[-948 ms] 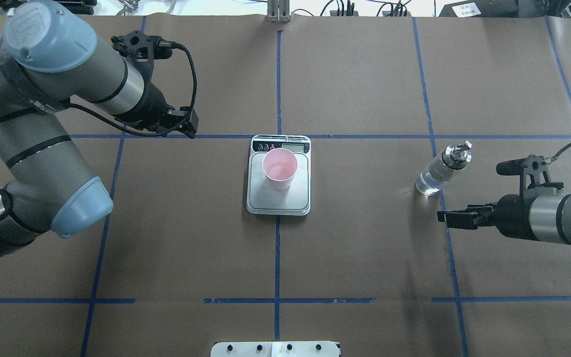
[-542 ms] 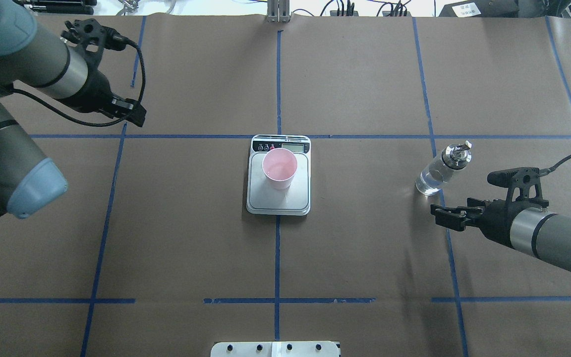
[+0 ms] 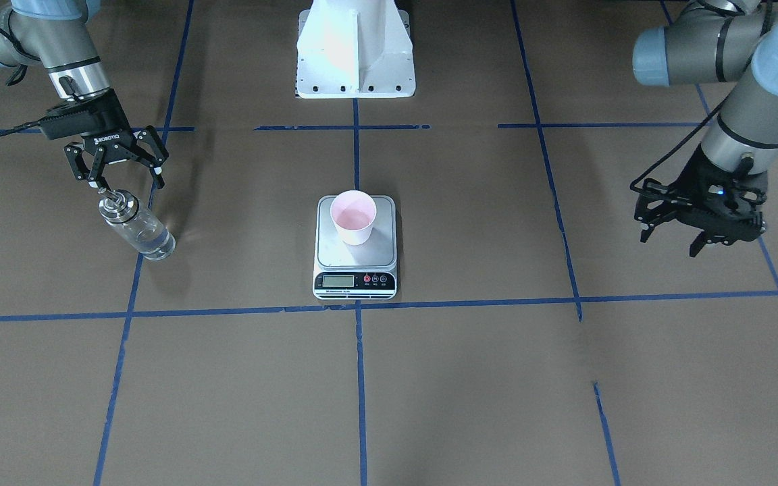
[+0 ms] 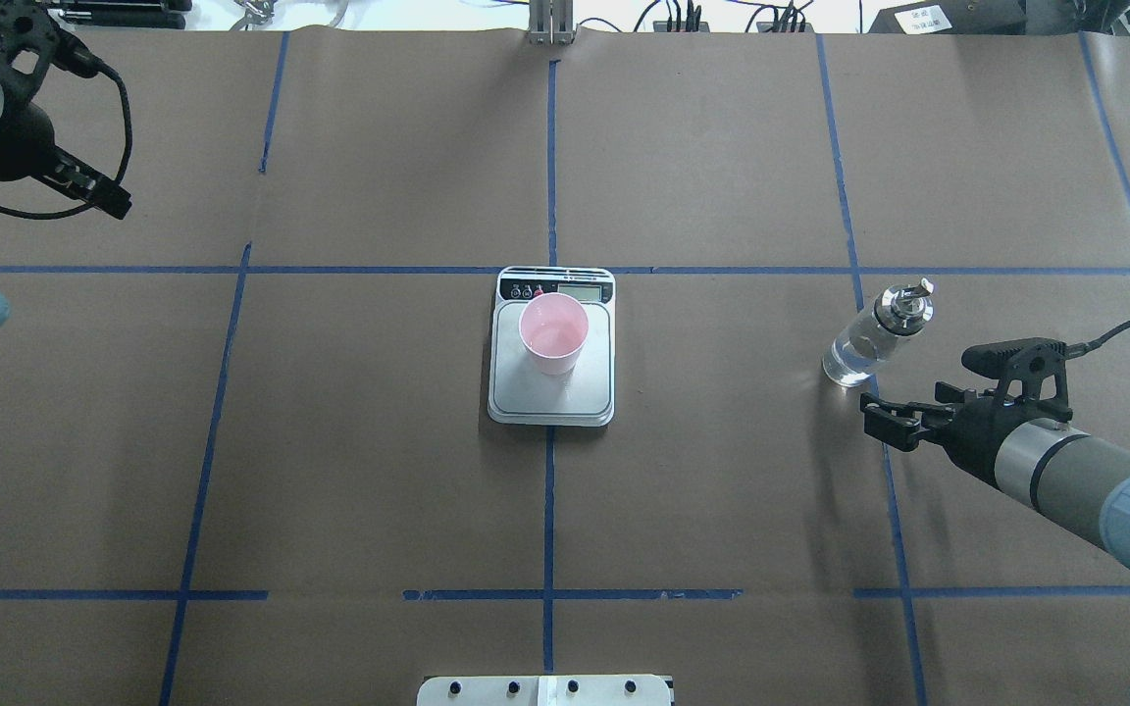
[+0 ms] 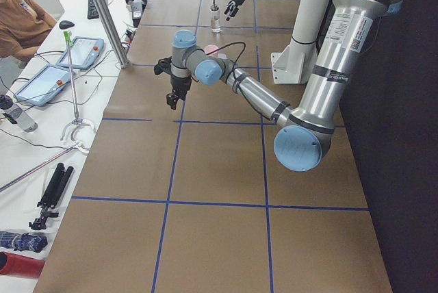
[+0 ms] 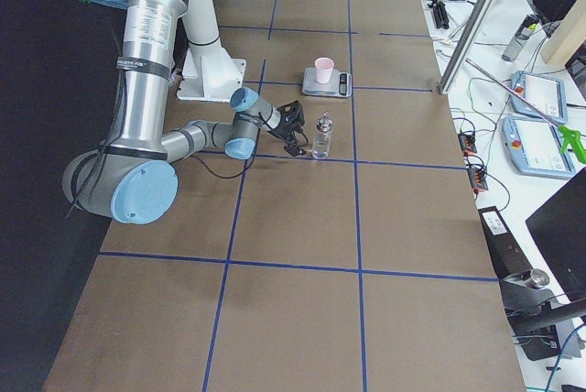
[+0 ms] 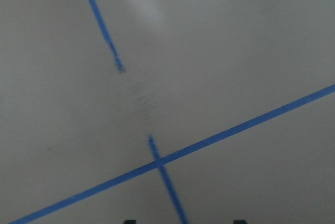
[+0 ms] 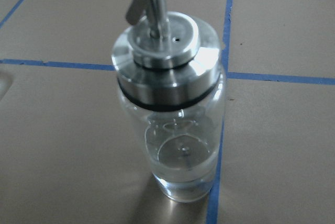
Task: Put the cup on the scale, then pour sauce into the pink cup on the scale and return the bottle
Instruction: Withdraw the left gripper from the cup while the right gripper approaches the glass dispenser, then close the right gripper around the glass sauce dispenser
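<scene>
The pink cup (image 4: 553,331) stands upright on the scale (image 4: 551,394) at the table's middle, also visible from the front (image 3: 353,216). The bottle (image 4: 874,333) stands upright on the table to the right, clear sauce (image 8: 183,174) low inside it. My right gripper (image 3: 124,181) is open just behind the bottle's silver cap (image 3: 117,204), with nothing between its fingers. In the right wrist view the bottle fills the frame. My left gripper (image 3: 671,241) is open and empty, far off at the table's left end (image 4: 109,199).
Blue tape lines divide the brown paper table cover. The white robot base (image 3: 355,54) stands at the near edge. A person (image 5: 17,26) and tablets (image 5: 81,50) are beside the far table edge.
The left arm has swung away from the scale to the far left corner. The right gripper has shifted slightly and stays beside the bottle. Cup and bottle have not moved.
</scene>
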You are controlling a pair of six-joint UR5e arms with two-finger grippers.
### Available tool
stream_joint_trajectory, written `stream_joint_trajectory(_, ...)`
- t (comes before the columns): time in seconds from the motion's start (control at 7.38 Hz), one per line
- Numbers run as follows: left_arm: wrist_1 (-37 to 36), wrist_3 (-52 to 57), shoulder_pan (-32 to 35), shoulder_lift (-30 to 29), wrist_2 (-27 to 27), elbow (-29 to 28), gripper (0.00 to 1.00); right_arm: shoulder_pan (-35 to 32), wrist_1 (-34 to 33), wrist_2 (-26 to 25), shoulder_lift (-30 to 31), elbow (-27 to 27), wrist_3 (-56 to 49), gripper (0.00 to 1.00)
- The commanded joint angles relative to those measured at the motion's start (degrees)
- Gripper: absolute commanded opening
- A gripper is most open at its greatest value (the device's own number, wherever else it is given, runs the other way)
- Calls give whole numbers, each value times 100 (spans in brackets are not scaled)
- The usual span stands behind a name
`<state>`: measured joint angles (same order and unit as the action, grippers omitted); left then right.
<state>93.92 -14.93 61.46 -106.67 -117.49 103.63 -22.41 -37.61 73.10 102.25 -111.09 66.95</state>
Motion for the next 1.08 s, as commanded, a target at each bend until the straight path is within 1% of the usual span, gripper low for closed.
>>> stream_joint_trajectory(0.0,570,454,208,284,7,-411,74,35,0,-426,-108,87,151,100)
stream_joint_trajectory(0.14,870,560,261,487,7,-492,76,70,0,-689,-153,200,152,100)
stream_joint_trajectory(0.41,891,561,253,498,7,-492,77,219,0,-1085,-415,446,152,100)
stream_joint_trajectory(0.68,891,562,253,507,7,-492,77,290,0,-1227,-504,500,143,100)
stream_joint_trajectory(0.81,891,562,253,507,-2,-484,77,360,0,-1376,-522,544,143,100)
stream_joint_trajectory(0.95,891,562,253,507,7,-492,77,361,0,-1395,-687,683,143,100)
